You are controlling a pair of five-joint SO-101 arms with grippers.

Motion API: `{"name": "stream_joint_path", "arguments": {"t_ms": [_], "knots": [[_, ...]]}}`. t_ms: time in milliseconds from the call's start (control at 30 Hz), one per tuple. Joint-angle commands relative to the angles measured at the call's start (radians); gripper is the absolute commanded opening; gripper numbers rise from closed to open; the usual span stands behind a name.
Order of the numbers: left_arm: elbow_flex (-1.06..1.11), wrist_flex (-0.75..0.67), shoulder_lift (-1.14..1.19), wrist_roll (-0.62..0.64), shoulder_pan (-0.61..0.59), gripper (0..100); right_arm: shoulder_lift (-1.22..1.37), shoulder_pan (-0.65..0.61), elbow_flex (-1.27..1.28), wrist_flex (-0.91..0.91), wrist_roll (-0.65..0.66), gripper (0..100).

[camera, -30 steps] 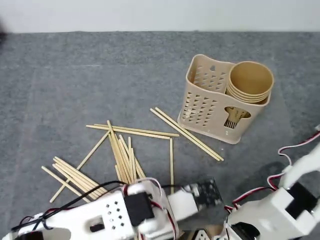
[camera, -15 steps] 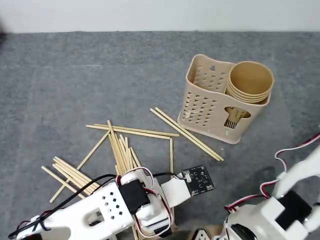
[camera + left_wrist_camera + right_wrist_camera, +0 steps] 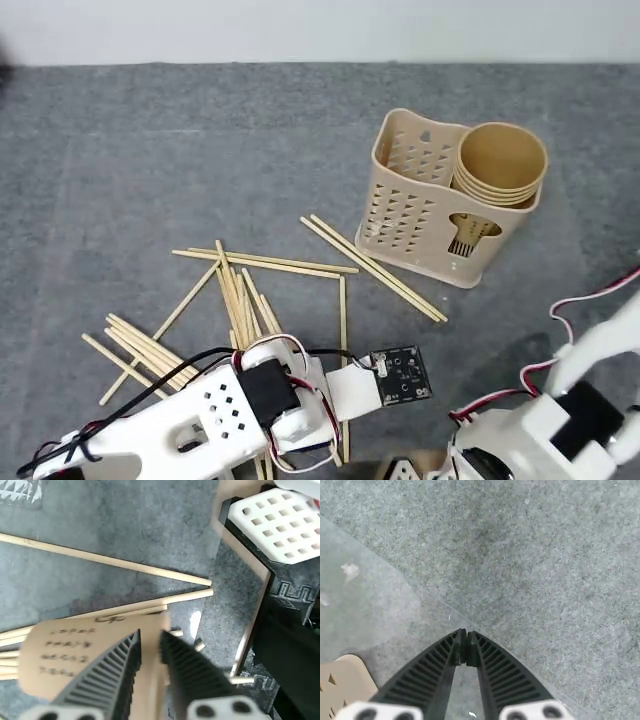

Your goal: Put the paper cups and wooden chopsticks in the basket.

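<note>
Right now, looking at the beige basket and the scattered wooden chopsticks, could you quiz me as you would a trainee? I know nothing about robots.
1. True or false: the stack of brown paper cups stands inside the beige perforated plastic basket.
2. The loose wooden chopsticks lie: A) in the basket, B) on the grey mat, C) on top of the cups.
3. Fill in: the black toothed right gripper is ___ (open or shut).
Key: 1 true; 2 B; 3 shut.
</note>
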Motion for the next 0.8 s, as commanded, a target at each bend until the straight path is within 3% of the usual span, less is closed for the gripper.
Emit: {"name": "stream_joint_path", "arguments": {"t_ms": [0, 233, 333, 467, 567, 767], "knots": [[-0.071, 0.018, -0.031, -0.011, -0.006, 1, -0.071, 0.012, -0.046, 0.007, -0.003, 1.0], [-0.255, 0.124, -0.031, -0.011, -0.011, 1, -0.071, 0.004, -0.048, 0.027, 0.034, 1.0], [-0.338, 0.143, -0.031, -0.012, -0.081, 1, -0.073, 0.004, -0.048, 0.027, 0.038, 1.0], [-0.404, 0.172, -0.031, -0.118, -0.230, 1, -0.073, 0.004, -0.048, 0.028, 0.040, 1.0], [-0.409, 0.250, -0.031, -0.160, -0.241, 2, -0.073, 0.004, -0.049, 0.028, 0.040, 1.3], [-0.282, 0.250, -0.032, -0.078, -0.239, 23, -0.073, -0.031, -0.043, 0.028, 0.040, 1.3]]}}
